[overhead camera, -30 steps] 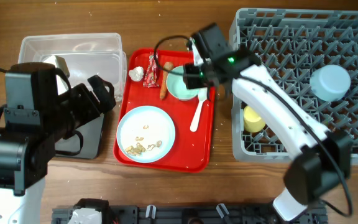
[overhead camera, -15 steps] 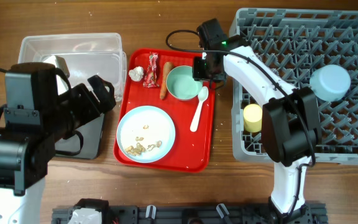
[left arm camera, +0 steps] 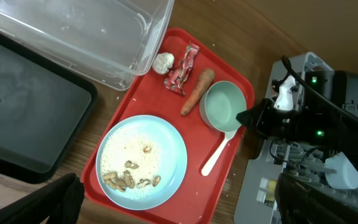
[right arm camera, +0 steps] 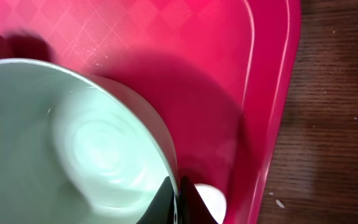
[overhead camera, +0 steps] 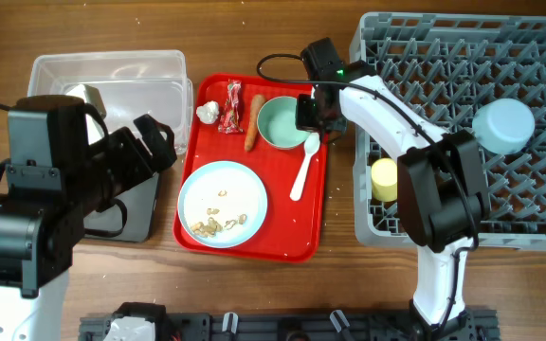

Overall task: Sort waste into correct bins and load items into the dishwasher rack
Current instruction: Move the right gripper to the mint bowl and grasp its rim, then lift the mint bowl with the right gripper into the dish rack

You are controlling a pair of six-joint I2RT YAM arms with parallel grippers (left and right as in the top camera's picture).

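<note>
Big grey dishwasher rack [overhead camera: 463, 57] sits right of the red tray [overhead camera: 254, 248], and the clear tub [overhead camera: 112, 71] is off the tray's left edge. The black tray [overhead camera: 138, 213] lies just below the tub, also left of the red tray, half hidden under the left arm. The left gripper [overhead camera: 154, 142] hangs beside the red tray's left rim, jaws spread wide, nothing in them.

On the red tray's near half is the pale blue plate [overhead camera: 222, 189]. And here's the move: the mint green bowl [overhead camera: 275, 123], at the tray's far right corner, has just been pinched! The right gripper [overhead camera: 309, 114] was half-spread over it a second ago. Now its jaws are clamped on the bowl's right rim, and the wrist view shows the fingertips [right arm camera: 166, 196] biting the wall. The bowl sits on the tray, not yet lifted. It looks like the next piece bound for the rack.

Already right of the tray, inside the rack, are the pale blue bowl [overhead camera: 503, 126] and the yellow cup [overhead camera: 384, 179]. The white spoon [overhead camera: 301, 169] lies by the tray's right rim. The carrot stick [overhead camera: 252, 133], red wrapper [overhead camera: 232, 107] and paper ball [overhead camera: 208, 113] line up along the tray's far left. The crumbs [overhead camera: 218, 224] remain on the plate, so all the waste is unsorted.
</note>
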